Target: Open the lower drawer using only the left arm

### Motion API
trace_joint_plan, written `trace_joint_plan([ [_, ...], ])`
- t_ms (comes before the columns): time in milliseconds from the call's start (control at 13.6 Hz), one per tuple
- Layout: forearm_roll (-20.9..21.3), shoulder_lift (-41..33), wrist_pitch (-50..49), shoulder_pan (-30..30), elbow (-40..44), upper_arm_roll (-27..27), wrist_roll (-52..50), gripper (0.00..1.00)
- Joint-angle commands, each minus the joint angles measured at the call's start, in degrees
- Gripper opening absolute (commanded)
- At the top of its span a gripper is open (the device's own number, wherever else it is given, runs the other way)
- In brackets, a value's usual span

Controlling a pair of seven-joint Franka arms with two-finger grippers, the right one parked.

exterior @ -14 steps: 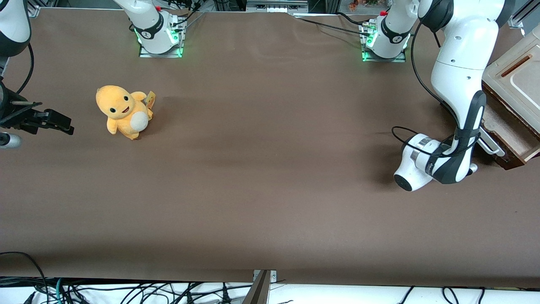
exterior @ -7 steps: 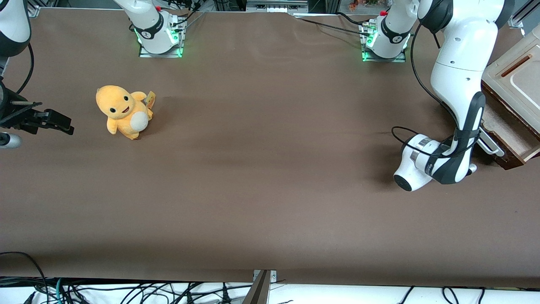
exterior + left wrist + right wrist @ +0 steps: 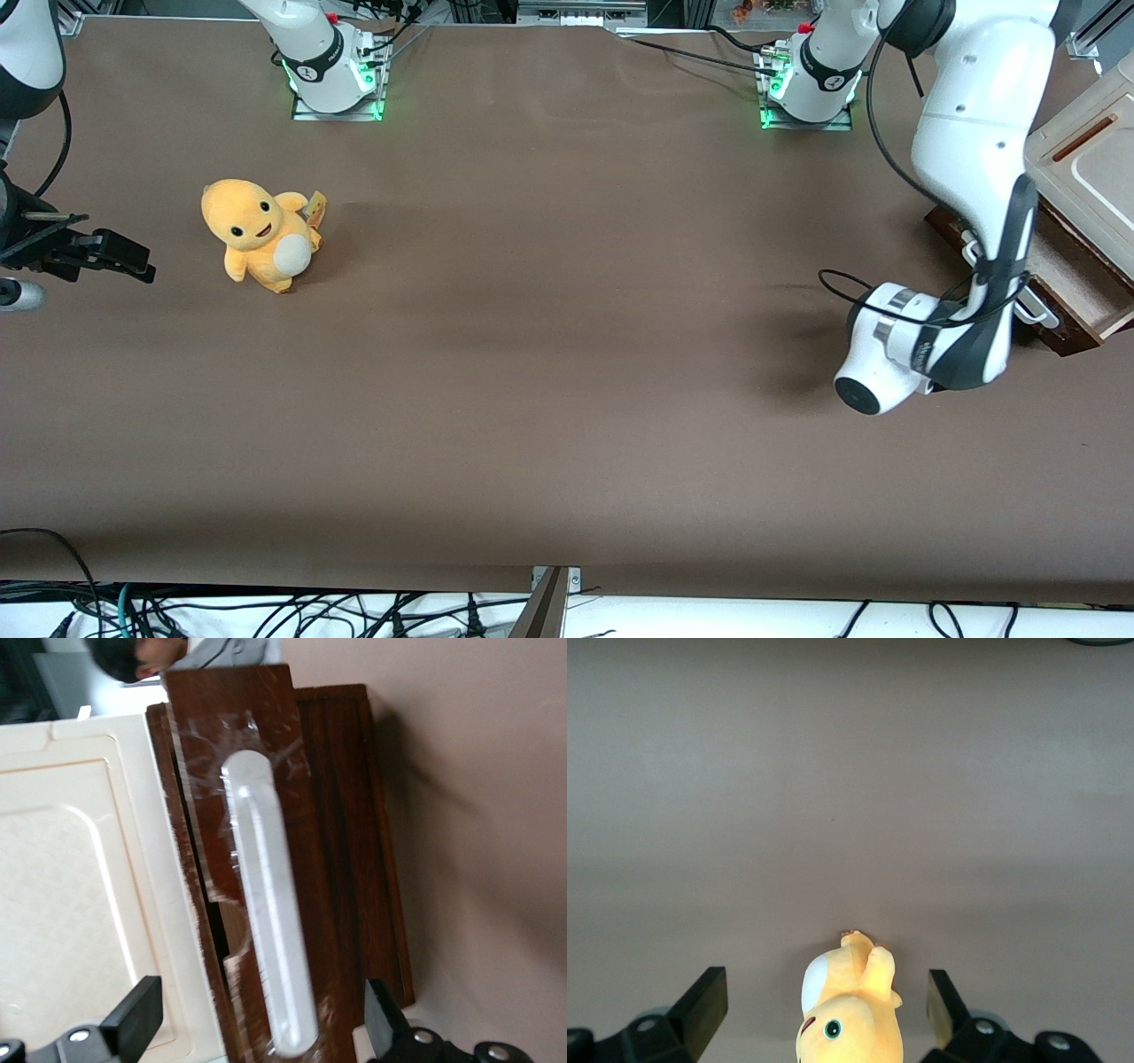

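Note:
The lower drawer (image 3: 1083, 282) stands pulled out of the cream cabinet (image 3: 1085, 168) at the working arm's end of the table, with its pale tan inside showing. Its dark brown front (image 3: 323, 824) carries a long silver-white bar handle (image 3: 266, 904), which the front view catches as a short piece of handle (image 3: 1035, 312) beside the left arm's wrist (image 3: 895, 354). My gripper (image 3: 261, 1028) hangs just in front of the drawer front, open. One end of the handle lies between the two black fingers (image 3: 135, 1017) without touching either. In the front view the wrist hides the gripper.
An orange plush toy (image 3: 261, 235) sits on the brown table toward the parked arm's end. The working arm's base (image 3: 811, 75) stands at the edge farthest from the front camera. The cabinet's cream top (image 3: 80, 886) lies right beside the drawer front.
The left arm's wrist has drifted a little nearer the front camera and its forearm has swung toward the cabinet. The drawer has stayed where it was.

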Motion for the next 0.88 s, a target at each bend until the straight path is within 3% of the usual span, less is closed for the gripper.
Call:
trace_joint_plan([
  [0,-5.59,-6.59,-0.52,0.19,1.81,-2.25,5.11,1.0],
  [147,-10.24,-8.7,-0.52,0.45,4.62,-4.64,8.09,1.0],
  [368,-22.18,-12.21,-0.52,0.54,8.93,-5.0,10.65,1.0],
  [736,-33.8,-19.33,-0.52,0.71,13.41,-5.26,16.81,1.0],
  [810,-37.65,-21.09,-0.52,1.33,13.42,-4.65,18.38,1.0],
])
